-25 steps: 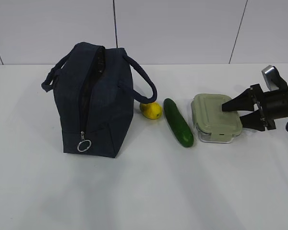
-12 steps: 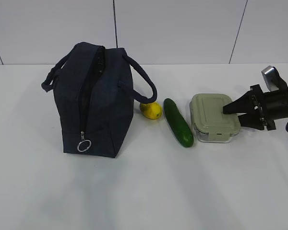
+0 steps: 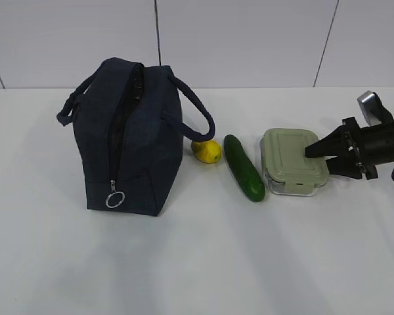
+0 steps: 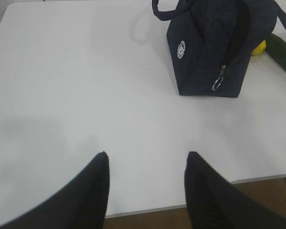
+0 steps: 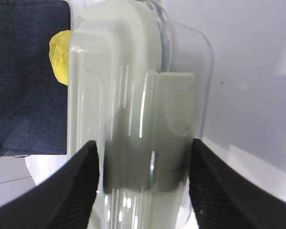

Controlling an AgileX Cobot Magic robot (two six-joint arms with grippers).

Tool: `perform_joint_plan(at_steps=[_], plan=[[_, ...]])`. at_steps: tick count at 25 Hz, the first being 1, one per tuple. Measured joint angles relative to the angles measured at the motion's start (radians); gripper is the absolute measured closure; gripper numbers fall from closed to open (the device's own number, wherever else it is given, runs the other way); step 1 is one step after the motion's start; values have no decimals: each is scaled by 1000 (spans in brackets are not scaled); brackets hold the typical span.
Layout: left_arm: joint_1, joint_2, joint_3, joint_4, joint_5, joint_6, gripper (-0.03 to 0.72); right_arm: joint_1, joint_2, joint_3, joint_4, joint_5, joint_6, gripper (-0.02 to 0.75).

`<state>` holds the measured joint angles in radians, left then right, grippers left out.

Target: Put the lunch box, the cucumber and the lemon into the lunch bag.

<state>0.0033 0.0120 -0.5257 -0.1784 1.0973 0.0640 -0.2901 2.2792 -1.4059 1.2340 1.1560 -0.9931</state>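
Resting on a white table (image 3: 197, 262), the lunch box (image 3: 292, 159) sits clamped in the right claw (image 3: 314, 157).

Exterior view: set in front of the counter (image 3: 203, 262), looking down at a slant toward the far edge and the wall; the lunch bag (image 3: 128, 141), lemon (image 3: 207, 151), cucumber (image 3: 243, 167) and lunch box (image 3: 294, 161) lie in a row at middle distance. Left wrist view: high over the counter's near edge, looking past two dark fingers (image 4: 93, 191) at the bag from farther off. Right wrist view: pressed close to the lunch box, which fills the picture between its fingers (image 5: 81, 181). All three views share the bag and lemon.
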Motion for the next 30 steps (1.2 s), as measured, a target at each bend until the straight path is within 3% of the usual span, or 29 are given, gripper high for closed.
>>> perform_joint_plan(at_steps=[7,15,30], plan=[[0,0,0,0,0,0,318,0,0,0,-2,0,0,297],[0,0,0,0,0,0,318,0,1,0,-4,2,0,363],[0,0,0,0,0,0,318,0,1,0,-4,3,0,378]])
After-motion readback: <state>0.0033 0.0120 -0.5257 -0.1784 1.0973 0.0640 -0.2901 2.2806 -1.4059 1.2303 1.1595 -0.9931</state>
